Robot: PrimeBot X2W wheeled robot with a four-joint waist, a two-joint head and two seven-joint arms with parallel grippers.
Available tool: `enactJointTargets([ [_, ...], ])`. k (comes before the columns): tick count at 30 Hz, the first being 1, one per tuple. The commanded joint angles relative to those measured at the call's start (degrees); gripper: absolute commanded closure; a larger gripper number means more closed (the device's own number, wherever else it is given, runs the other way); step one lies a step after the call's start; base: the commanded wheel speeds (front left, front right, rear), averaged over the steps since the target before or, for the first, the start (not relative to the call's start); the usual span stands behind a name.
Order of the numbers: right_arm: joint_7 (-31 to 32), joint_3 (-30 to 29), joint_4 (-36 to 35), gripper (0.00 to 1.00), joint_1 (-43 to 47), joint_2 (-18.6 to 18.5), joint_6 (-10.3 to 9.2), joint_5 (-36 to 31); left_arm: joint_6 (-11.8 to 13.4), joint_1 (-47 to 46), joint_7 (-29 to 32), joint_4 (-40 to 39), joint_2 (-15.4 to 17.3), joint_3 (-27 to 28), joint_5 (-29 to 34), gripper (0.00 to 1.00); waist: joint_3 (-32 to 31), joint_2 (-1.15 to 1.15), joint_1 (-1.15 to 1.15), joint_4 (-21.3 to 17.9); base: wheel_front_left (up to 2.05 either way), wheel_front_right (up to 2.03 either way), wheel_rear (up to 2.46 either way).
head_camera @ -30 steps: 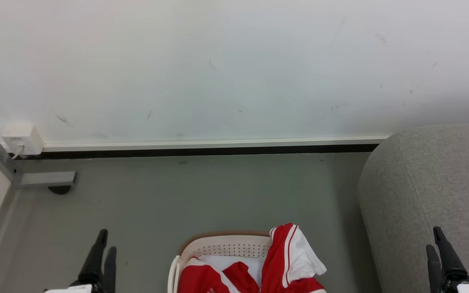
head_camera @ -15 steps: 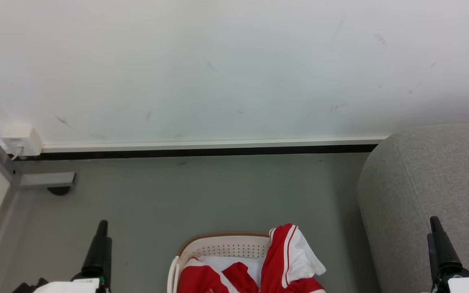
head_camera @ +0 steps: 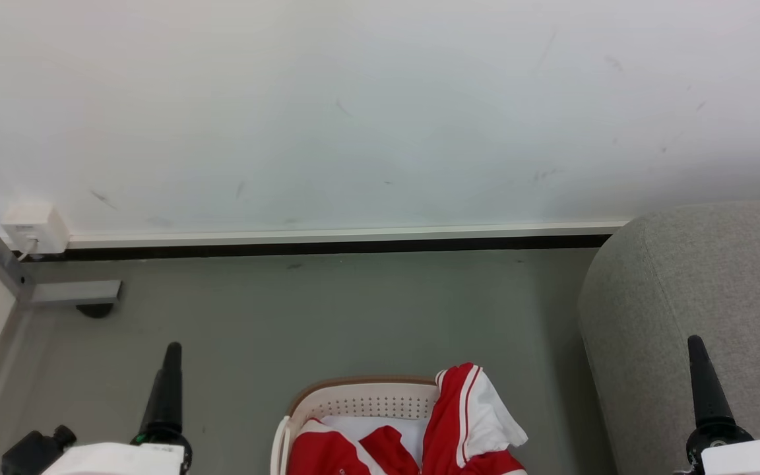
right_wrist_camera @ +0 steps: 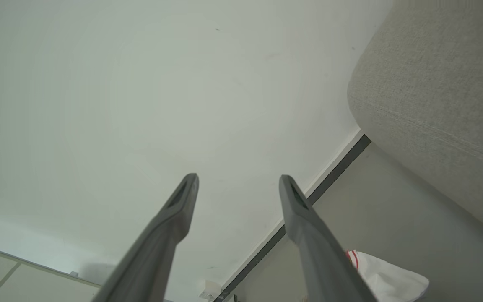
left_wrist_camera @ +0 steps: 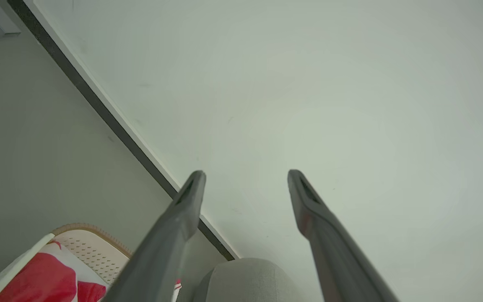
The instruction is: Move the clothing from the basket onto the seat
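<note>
Flanking the basket (head_camera: 360,399)
I'm holding left hand (left_wrist_camera: 245,178) and right hand (right_wrist_camera: 238,179) wide open, empty, for the clothing (head_camera: 459,422) overhanging its rim.

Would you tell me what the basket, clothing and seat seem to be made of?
Basket: looks like matte cream plastic, with punched hole rows. Clothing: apparently thin soft fabric, draping in folds. Seat: light-grey woven upholstery, visibly textured, seamed.
</note>
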Motion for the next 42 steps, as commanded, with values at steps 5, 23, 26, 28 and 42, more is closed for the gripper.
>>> enactJointTargets([
  [5,-1.51,1.05,-1.75,0.00,-0.55,-1.33,0.03,-8.87,0.83,-0.56,-1.55,-1.94,0.62,-0.77,8.64,0.00,-0.05,0.00,0.00,-0.05,0.00,0.00,0.00],
  [23,-4.64,3.08,-0.82,0.00,0.39,-1.88,0.03,-30.21,3.49,0.75,-4.76,-2.06,1.27,-3.26,27.17,0.00,-0.51,0.00,0.00,0.17,0.00,0.00,0.00],
  [26,-5.17,3.77,-0.02,0.00,0.17,-2.05,0.03,-32.44,3.88,1.00,-5.27,-2.31,1.58,-3.79,29.28,0.00,-0.60,0.00,0.00,0.07,0.00,0.00,0.00],
  [28,-5.52,4.11,0.23,0.00,-0.04,-2.16,0.04,-33.76,4.10,1.32,-5.54,-2.49,1.80,-4.20,30.84,0.00,-0.62,0.00,0.00,0.01,0.00,0.00,0.00],
  [42,-7.67,5.57,1.89,0.00,-0.42,-2.49,0.04,-42.14,5.82,1.86,-7.75,-2.63,2.63,-6.10,39.11,0.00,-0.90,0.00,0.00,-0.04,0.00,0.00,0.00],
])
